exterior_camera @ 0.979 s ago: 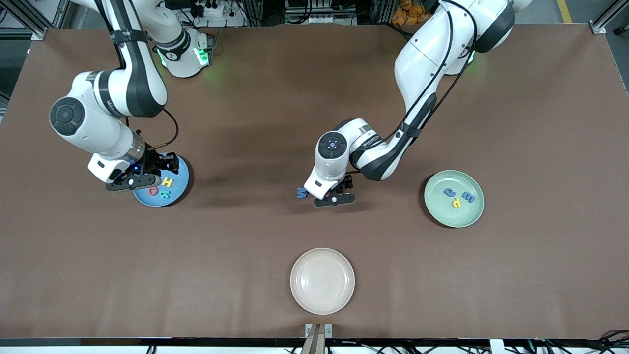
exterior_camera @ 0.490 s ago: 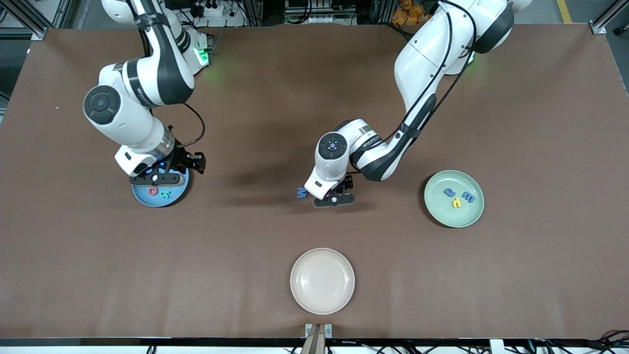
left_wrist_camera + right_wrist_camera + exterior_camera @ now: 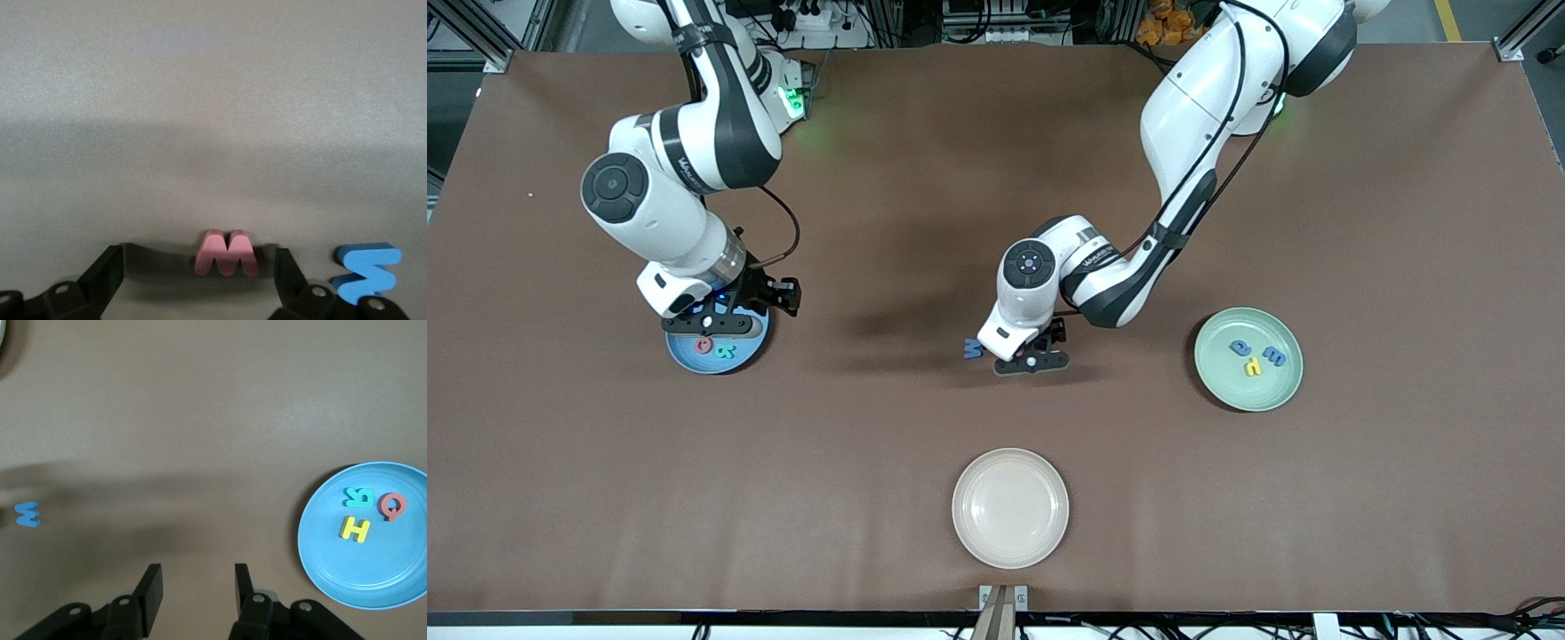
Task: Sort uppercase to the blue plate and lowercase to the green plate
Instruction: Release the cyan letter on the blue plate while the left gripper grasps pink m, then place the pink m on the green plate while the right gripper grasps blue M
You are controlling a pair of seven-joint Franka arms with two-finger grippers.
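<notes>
A: Right gripper [image 3: 725,318] shifted off the blue plate [image 3: 685,356], covering the H; left gripper [image 3: 1032,360] didn't move.
B: Left wrist?
A: Fingers [image 3: 288,270] wide around red w [image 3: 227,253], blue M [image 3: 367,277] beside.
B: Right wrist?
A: Fingers [image 3: 152,592] narrow, empty; three uppercase [image 3: 368,510] plated. Two letters left.

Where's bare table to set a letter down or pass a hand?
Bare: table between blue plate and left gripper; also between cream plate and green plate. Crowded: left gripper, open around red w, blue M beside it; right gripper, open, over the blue plate's edge.
</notes>
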